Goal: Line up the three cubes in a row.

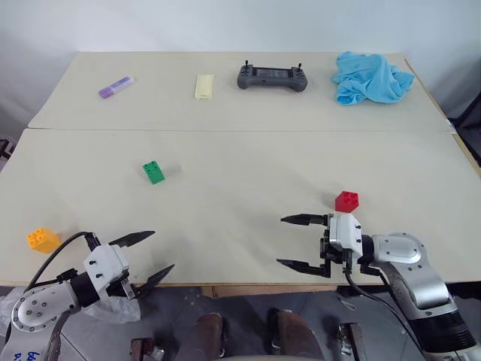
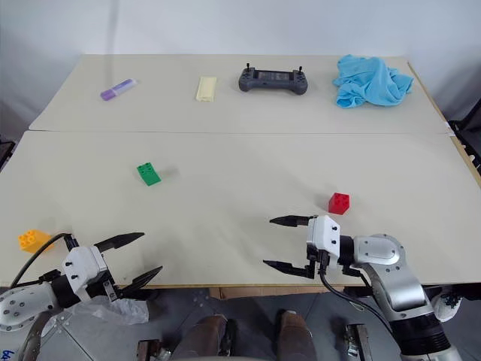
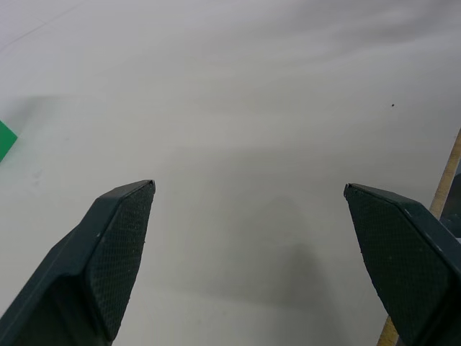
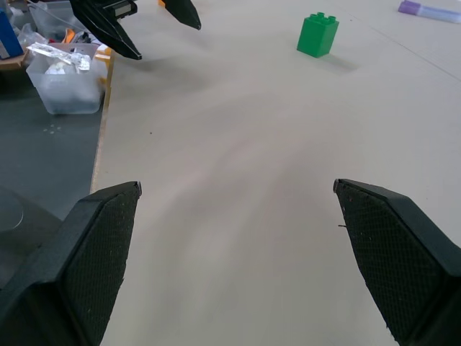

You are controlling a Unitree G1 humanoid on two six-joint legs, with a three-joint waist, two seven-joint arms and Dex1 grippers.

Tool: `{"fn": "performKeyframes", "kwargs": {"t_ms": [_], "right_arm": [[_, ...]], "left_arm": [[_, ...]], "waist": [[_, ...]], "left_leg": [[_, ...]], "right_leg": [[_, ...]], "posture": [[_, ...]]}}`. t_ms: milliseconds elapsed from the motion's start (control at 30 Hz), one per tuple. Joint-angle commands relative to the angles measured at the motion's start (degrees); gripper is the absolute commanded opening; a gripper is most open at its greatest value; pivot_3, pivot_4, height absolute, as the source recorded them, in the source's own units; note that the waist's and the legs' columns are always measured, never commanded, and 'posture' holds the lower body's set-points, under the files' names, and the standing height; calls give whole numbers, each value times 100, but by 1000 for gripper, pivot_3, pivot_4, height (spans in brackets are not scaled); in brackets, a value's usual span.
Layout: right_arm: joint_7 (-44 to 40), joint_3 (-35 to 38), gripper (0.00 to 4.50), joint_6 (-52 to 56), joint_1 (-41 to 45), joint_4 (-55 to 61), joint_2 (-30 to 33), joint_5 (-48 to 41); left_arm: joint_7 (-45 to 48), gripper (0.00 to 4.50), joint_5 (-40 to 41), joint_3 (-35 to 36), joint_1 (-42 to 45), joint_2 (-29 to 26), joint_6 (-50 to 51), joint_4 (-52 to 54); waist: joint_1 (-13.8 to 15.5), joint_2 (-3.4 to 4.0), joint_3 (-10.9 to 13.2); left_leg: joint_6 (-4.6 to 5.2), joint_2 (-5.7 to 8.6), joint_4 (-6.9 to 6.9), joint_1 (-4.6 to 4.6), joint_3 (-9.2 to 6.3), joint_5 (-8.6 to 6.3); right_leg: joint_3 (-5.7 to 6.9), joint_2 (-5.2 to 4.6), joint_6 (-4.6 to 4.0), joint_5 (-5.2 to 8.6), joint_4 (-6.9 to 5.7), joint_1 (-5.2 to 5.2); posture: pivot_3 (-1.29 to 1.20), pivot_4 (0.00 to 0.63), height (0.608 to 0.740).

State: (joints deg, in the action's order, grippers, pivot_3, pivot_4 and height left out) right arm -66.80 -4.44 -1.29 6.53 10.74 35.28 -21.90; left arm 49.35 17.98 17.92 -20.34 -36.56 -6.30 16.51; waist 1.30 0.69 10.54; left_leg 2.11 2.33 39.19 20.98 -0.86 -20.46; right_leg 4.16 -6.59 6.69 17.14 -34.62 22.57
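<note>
Both arms reach in low from the sides; the left gripper [image 1: 150,258] and right gripper [image 1: 291,242] gape wide, empty.

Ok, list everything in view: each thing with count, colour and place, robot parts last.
red cube: 1, red, near table, right, just beyond the right gripper
green cube: 1, green, near table, left of centre
yellow-orange cube: 1, near table's left front edge
marker: 1, purple, far table, left
flat bar: 1, pale yellow, far table
remote controller: 1, dark grey, far table, centre
cloth: 1, light blue, crumpled, far table, right
tables: 2, beige, butted together
left gripper: 1, black fingers, open, empty
right gripper: 1, black fingers, open, empty
</note>
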Motion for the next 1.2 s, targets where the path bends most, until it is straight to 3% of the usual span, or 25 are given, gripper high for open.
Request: {"fn": "performKeyframes", "kwargs": {"t_ms": [33,233,400,500,633,867,1000,1200], "right_arm": [[79,102,4500,-236,115,-8,-67,6],[528,688,4500,187,53,321,87,-338],[785,1813,4500,314,-247,59,607,-414],[665,2572,4500,114,-597,-780,1068,-273],[442,2919,4500,-513,-704,-2088,1460,20],[-389,2612,4500,-819,-373,-3657,1903,172],[-530,2058,4500,-532,867,-3715,1842,254],[-1308,1076,4500,-311,2032,-4293,1816,706]], "left_arm": [[-54,4465,228,183,95,-36,103,88],[201,4465,749,107,294,-89,354,285],[304,4465,763,-498,998,-172,775,531],[277,4465,254,-1281,1766,118,551,210],[467,4465,118,-1884,2330,310,578,-16],[615,4465,345,-2226,2924,487,910,-12],[649,4465,352,-2177,2837,464,888,-11],[437,4465,368,-2048,2743,538,911,26]], "waist": [[0,0,0],[1,0,0],[50,0,0],[72,5,-3],[10,4,-4],[-71,4,-4],[-195,11,2],[-82,11,2]], "left_leg": [[0,0,0,-1,0,0],[-1,0,2,1,-1,0],[2,6,8,3,-8,2],[6,16,8,2,-8,4],[13,21,8,-1,7,7],[10,-1,3,-43,59,11],[10,-6,3,-76,103,13],[-2,-10,3,-70,76,20]], "right_leg": [[0,0,0,0,-1,0],[0,-1,0,0,-2,1],[8,-4,1,-1,-5,-6],[7,-6,5,-3,-8,-9],[7,6,9,-5,-16,-7],[6,10,10,-5,-31,-19],[-41,8,19,-10,-24,-23],[-68,5,13,-7,-26,-18]], "posture": [[0,150,740],[0,150,740],[0,150,740],[0,150,740],[0,150,740],[0,150,740],[0,150,740],[0,150,740]]}}
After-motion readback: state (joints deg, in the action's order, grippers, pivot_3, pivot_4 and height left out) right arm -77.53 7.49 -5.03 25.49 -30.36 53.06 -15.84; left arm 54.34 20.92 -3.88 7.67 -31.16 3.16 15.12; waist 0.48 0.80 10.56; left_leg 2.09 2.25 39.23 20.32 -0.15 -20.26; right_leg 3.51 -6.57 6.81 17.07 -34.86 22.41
